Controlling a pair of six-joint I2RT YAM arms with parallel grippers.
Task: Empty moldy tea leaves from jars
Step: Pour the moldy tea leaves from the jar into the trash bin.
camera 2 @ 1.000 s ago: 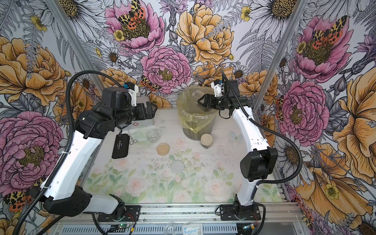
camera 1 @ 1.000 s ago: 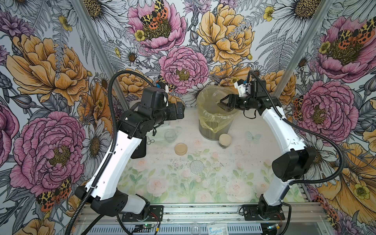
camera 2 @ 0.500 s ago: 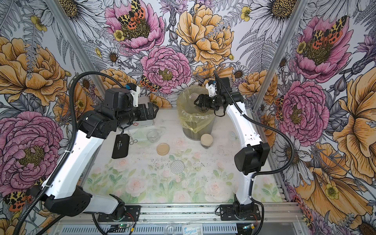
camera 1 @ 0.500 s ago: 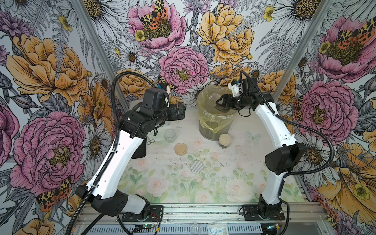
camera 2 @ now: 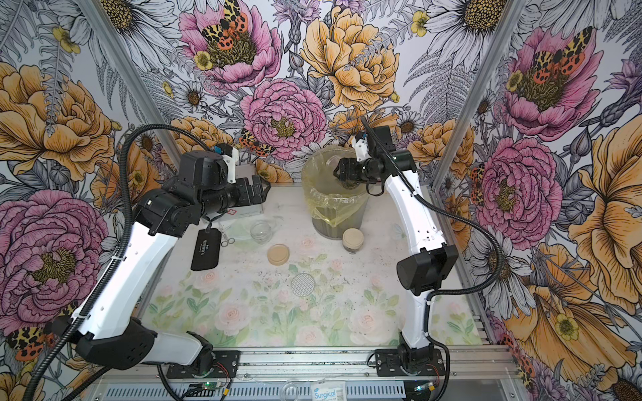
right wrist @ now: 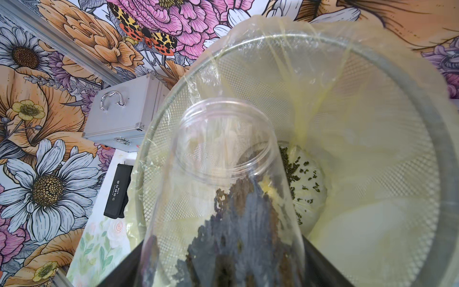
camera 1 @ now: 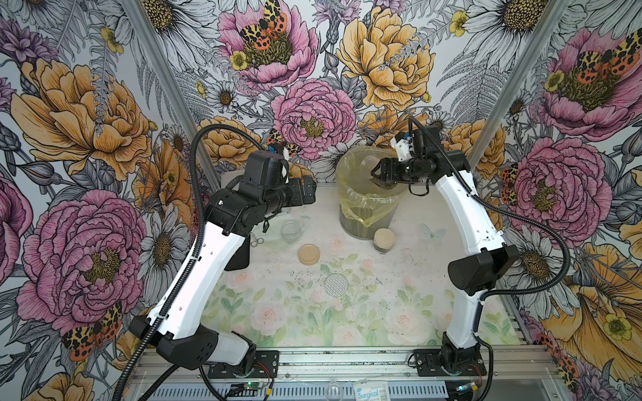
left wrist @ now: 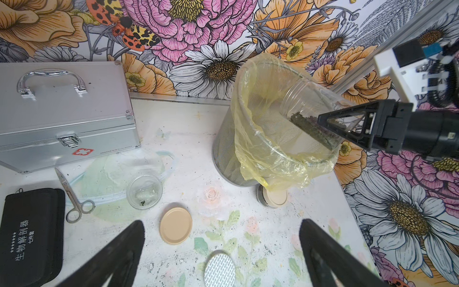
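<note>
My right gripper (camera 1: 377,172) is shut on a clear open jar (left wrist: 305,109), tilted mouth-down over the mesh bin (left wrist: 223,149) lined with a yellow bag. Dark tea leaves (left wrist: 313,130) lie along the jar's lower wall, blurred in the right wrist view, and some lie at the bag's bottom (right wrist: 298,171). An empty open jar (camera 1: 290,231) and a tan-lidded jar (camera 1: 384,239) stand on the table. A loose tan lid (camera 1: 309,254) and a silver dotted lid (camera 1: 336,284) lie flat. My left gripper (camera 1: 309,189) hangs open above the table, holding nothing.
A silver metal case (left wrist: 62,111) sits at the back left. A black pouch (left wrist: 29,236) and small scissors (left wrist: 74,201) lie beside it. A pale mask (left wrist: 106,174) lies under the empty jar. Dark crumbs speckle the table's middle.
My right gripper has kept the jar over the bin's mouth. The left arm has hardly moved.
</note>
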